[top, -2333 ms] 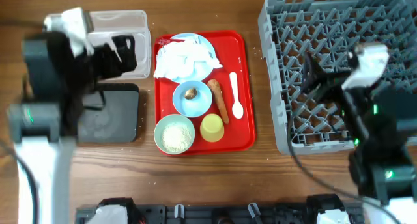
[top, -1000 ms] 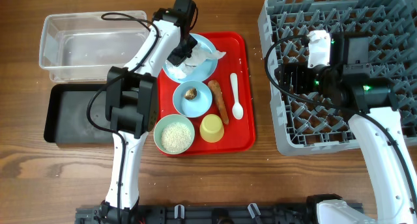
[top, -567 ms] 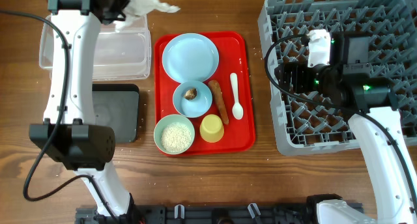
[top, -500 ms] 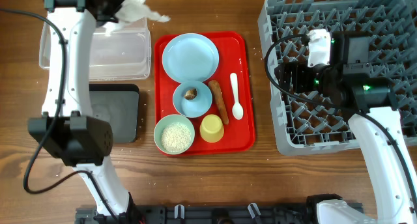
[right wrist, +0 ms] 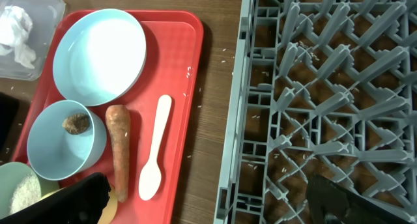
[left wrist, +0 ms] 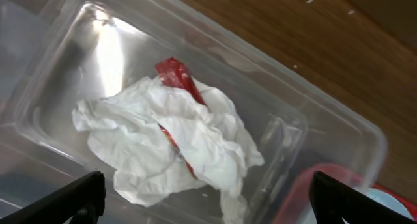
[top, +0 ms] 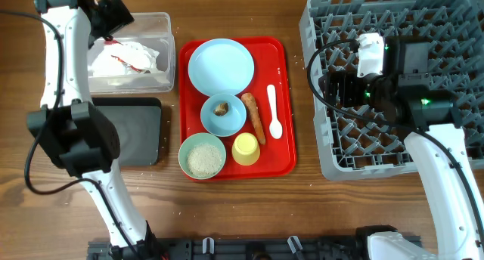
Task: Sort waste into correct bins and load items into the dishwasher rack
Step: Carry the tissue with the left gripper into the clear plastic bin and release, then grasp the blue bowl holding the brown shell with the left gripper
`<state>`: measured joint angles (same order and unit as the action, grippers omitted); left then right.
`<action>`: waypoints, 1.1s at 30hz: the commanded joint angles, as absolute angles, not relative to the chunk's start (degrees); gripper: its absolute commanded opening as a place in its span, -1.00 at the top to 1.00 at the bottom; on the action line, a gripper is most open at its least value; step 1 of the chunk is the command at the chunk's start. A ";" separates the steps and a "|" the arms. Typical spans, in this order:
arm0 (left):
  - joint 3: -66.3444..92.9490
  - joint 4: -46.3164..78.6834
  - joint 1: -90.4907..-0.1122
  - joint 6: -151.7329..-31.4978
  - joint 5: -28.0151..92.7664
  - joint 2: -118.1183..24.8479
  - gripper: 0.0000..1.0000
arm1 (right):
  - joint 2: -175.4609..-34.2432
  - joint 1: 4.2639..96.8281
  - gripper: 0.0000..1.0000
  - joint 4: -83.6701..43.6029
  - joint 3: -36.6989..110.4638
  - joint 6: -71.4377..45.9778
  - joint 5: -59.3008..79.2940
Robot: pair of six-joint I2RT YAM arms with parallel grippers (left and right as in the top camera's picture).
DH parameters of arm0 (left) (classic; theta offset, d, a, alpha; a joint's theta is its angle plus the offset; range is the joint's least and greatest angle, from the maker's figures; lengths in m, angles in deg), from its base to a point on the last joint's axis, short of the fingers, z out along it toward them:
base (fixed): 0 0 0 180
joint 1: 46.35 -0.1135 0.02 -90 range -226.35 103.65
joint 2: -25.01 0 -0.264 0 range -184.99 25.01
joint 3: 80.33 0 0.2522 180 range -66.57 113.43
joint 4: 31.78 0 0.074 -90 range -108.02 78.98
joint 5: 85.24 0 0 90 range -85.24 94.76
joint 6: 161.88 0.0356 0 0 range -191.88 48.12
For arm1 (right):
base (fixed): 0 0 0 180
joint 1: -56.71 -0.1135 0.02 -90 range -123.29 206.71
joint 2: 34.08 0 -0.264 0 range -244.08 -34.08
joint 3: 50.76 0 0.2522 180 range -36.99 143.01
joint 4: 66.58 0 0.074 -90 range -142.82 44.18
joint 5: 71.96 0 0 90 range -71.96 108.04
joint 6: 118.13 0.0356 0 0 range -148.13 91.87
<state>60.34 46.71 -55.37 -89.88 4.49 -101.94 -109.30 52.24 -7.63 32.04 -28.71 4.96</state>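
The crumpled white paper with red marks [top: 125, 56] lies loose in the clear tub [top: 168, 33], and also shows in the left wrist view [left wrist: 169, 142]. My left gripper [top: 113, 17] is open and empty just above it [left wrist: 207, 185]. On the red tray, the pale blue plate [top: 221, 66] is bare. The blue bowl [top: 223, 118] holds the brown scrap [top: 221, 108]. The carrot [top: 254, 118], white spoon [top: 274, 110], yellow cup [top: 246, 148] and green bowl of rice [top: 203, 156] lie beside it. My right gripper [top: 334, 88] is open and empty over the left edge of the rack [top: 423, 18].
The black tray [top: 132, 131] sits in front of the clear tub, left of the red tray [top: 283, 139]. Loose rice grains lie on the wood under the rack [right wrist: 326, 87]. The right wrist view shows the plate [right wrist: 99, 56], carrot [right wrist: 118, 146] and spoon [right wrist: 155, 149].
My left gripper held the paper above the clear tub's far edge; it has now let go, and the paper lies inside the tub. The right arm has moved lower.
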 commanded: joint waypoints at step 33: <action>18.64 34.47 -11.59 -89.07 3.76 -93.18 0.53 | -110.28 52.07 -1.00 -6.41 32.74 -29.41 4.17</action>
